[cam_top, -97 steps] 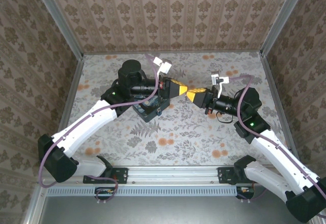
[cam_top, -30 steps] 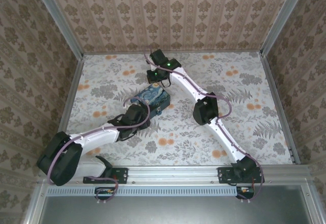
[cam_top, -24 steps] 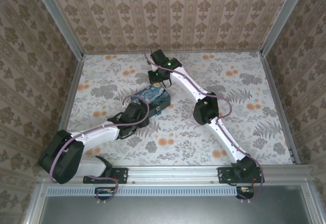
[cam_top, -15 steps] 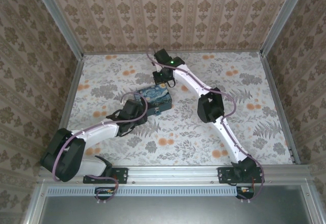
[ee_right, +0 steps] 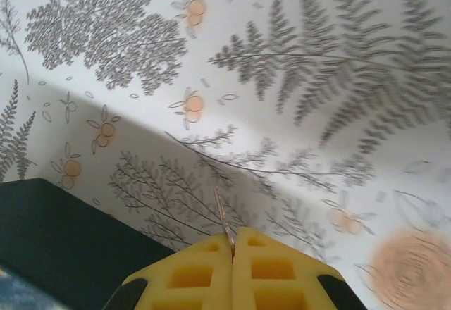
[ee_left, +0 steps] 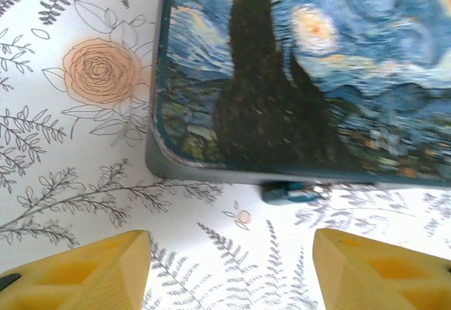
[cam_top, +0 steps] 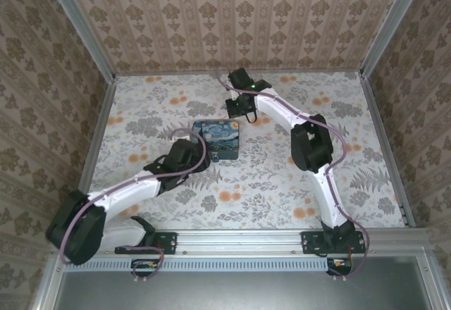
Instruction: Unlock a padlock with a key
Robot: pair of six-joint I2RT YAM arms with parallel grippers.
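So the big change over the last few seconds is that the two arms aren't huddled together over the middle of the table [cam_top: 282, 183] anymore. The right arm has swung out to the far side of the painted box [ee_left: 303, 70] and in the last second drifts a bit further right, while the left arm drops low at the box's near-left corner. The box itself also looks squared up now instead of sitting skewed like it was a second ago. The left gripper [ee_left: 229, 275] has been spreading its jaws over that last second and now they stand well apart, holding nothing, with the table showing between the two yellow fingers. The padlock [ee_left: 294, 193] is that little teal-dark lump peeking out from the near edge of the box, right up against it, lying on the table just ahead of the open fingers. The right gripper [ee_right: 232, 243] is pinched tight with a thin metal sliver poking out between the pads, which looks like the key [ee_right: 223, 215], and it hangs over bare table next to a dark corner of the box. As for the task, the lock isn't held by anything yet and the key is nowhere near it, so the left side probably needs to close on the padlock before the key can come in.
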